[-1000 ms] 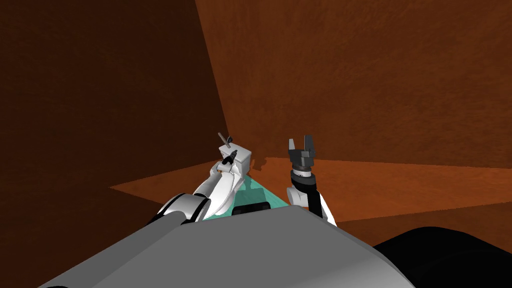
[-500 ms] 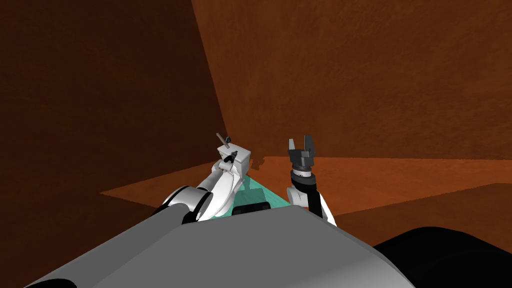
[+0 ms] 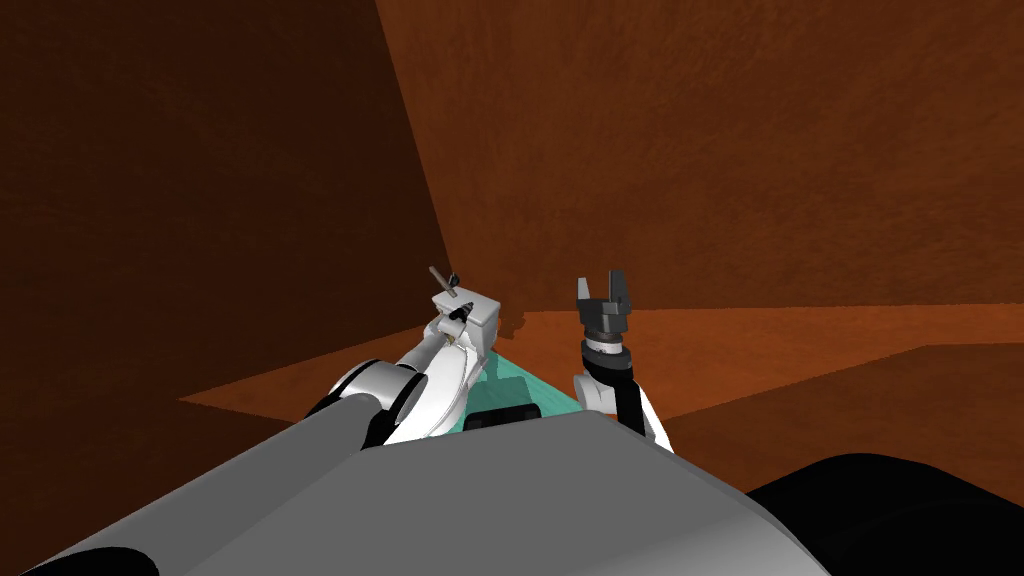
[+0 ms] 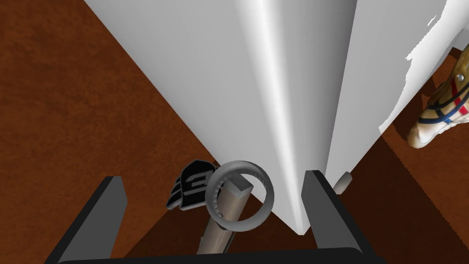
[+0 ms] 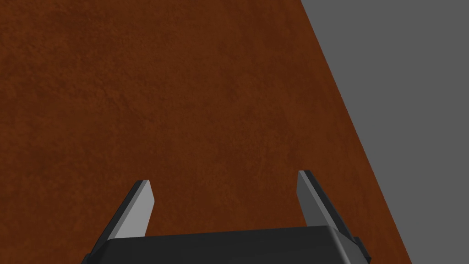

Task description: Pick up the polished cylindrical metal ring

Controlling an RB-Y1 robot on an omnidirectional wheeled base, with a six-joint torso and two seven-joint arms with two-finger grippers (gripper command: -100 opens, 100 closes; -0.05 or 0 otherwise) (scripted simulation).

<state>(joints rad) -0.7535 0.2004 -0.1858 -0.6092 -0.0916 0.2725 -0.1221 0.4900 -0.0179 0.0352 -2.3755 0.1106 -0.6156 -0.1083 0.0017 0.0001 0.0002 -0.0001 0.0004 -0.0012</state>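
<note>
the left wrist view shows the grey ring [image 4: 267,198] lying over a tan bar [image 4: 231,201] between the wide-open fingers of the left hand [image 4: 213,178], beside a white block [image 4: 256,91], while the head view shows the right hand [image 3: 603,284] raised, open, well apart.

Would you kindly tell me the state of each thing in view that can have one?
Left claw: open, either side of the ring, not touching it.
Ring: not gripped, overlapping the end of a bar.
Right claw: open, empty.
</note>
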